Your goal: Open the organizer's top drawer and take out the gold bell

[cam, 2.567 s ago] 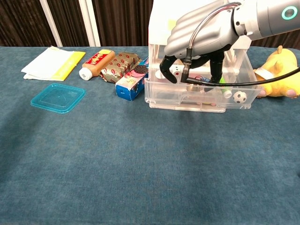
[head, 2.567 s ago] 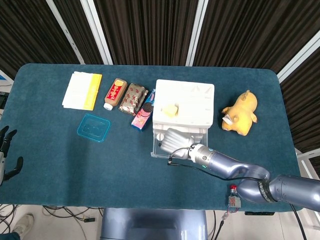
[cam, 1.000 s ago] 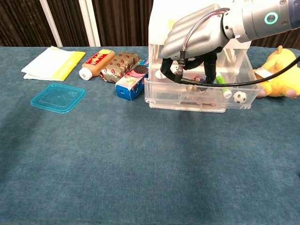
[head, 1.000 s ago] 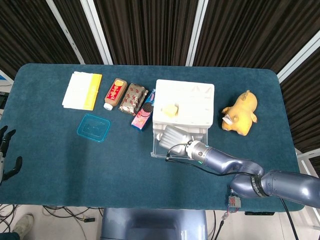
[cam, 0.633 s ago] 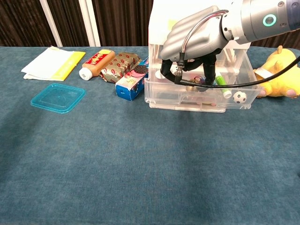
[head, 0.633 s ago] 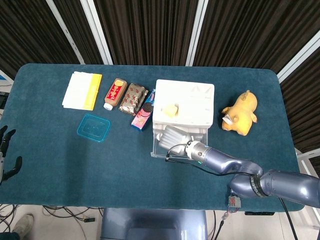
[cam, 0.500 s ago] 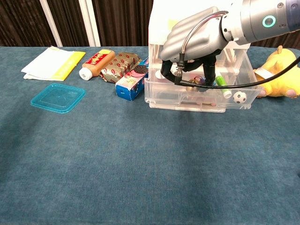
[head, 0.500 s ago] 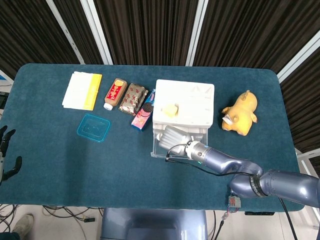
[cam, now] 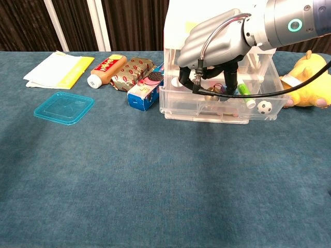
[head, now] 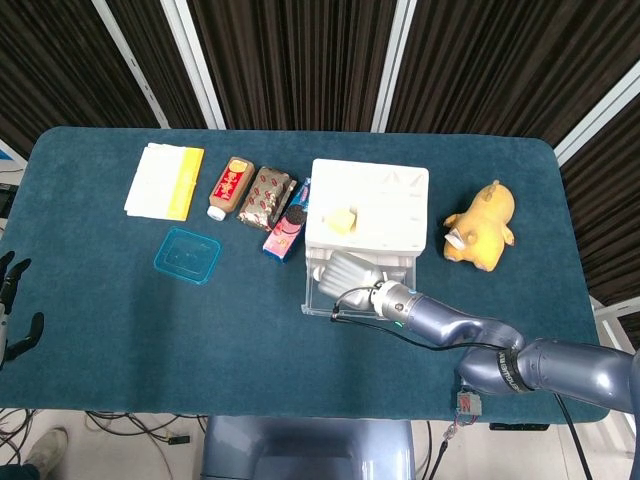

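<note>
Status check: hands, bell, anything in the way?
Right hand down in the open drawer, fingers among the contents; grip on the bell unconfirmed. Left hand idle at table edge. Green marker and small ball crowd the drawer.

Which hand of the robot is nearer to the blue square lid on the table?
The right. The right hand reaches into the open drawer, right of the blue lid; the left hand waits farther off at the table's left edge.

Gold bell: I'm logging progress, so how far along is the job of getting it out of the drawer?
Done: the bottom drawer of the organizer is pulled open. In hand: the right hand reaches down into it, fingers among the contents; whether it grips the gold bell cannot be told. Left: lifting the bell clear. The left hand waits at the table's edge.
</note>
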You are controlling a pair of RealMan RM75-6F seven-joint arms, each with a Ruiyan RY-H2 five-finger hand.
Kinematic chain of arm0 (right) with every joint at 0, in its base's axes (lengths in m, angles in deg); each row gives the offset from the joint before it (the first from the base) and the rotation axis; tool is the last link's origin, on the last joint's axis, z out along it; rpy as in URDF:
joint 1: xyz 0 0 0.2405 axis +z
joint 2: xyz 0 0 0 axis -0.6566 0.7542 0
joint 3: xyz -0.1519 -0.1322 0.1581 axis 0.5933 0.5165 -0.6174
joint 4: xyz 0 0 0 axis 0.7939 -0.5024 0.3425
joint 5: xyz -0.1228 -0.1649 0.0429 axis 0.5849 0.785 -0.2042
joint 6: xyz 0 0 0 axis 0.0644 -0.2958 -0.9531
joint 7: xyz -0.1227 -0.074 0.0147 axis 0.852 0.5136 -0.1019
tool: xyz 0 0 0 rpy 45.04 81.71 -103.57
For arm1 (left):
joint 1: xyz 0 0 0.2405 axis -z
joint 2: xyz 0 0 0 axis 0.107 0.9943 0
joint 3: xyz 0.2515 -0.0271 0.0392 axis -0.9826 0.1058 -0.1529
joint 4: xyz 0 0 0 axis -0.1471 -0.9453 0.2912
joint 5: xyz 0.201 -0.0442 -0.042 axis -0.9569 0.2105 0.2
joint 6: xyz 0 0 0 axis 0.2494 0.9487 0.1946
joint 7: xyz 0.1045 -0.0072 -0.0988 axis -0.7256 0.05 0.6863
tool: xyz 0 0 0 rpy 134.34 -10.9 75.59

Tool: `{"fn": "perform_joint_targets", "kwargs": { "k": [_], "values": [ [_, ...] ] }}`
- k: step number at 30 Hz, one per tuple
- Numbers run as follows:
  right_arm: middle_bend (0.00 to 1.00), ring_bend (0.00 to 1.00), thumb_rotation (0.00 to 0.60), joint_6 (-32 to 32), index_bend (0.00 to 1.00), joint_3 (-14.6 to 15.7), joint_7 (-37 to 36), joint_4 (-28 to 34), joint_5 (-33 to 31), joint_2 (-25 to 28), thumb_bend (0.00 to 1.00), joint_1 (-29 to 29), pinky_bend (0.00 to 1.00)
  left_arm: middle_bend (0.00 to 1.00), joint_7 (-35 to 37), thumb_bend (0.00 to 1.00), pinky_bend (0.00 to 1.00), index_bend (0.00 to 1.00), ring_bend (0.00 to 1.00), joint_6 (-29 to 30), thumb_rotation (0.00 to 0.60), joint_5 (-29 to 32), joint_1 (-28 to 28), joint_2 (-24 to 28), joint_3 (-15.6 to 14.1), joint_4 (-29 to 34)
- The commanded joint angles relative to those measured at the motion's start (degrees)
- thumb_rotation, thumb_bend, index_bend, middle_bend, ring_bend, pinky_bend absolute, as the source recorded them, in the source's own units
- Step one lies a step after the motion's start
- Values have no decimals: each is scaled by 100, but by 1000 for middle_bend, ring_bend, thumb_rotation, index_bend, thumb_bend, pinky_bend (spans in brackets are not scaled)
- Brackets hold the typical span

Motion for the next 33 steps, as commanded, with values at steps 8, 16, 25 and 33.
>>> {"fn": "perform_joint_targets", "kwargs": {
  "k": [8, 16, 25, 33],
  "values": [
    [960, 1000, 600, 23, 574, 14, -39, -24, 18, -33, 249, 1, 1000, 5, 5, 422, 0, 73, 0, -7, 600, 12, 2, 4, 3, 3],
    [960, 1000, 600, 26, 576, 33, -24, -3, 8, -21, 249, 11, 1000, 5, -1, 422, 0, 73, 0, -15, 600, 19, 5, 3, 3, 4],
    [971, 1000, 600, 41, 614, 46, 19, -11, -18, -51, 250, 30, 1000, 5, 7, 422, 0, 73, 0, -11, 600, 27, 4, 12, 8, 7],
    [972, 1000, 600, 63, 629, 48, 26, 25, -67, -33, 250, 33, 1000, 5, 19, 422, 0, 73, 0, -16, 600, 25, 5, 16, 6, 8]
  ]
}}
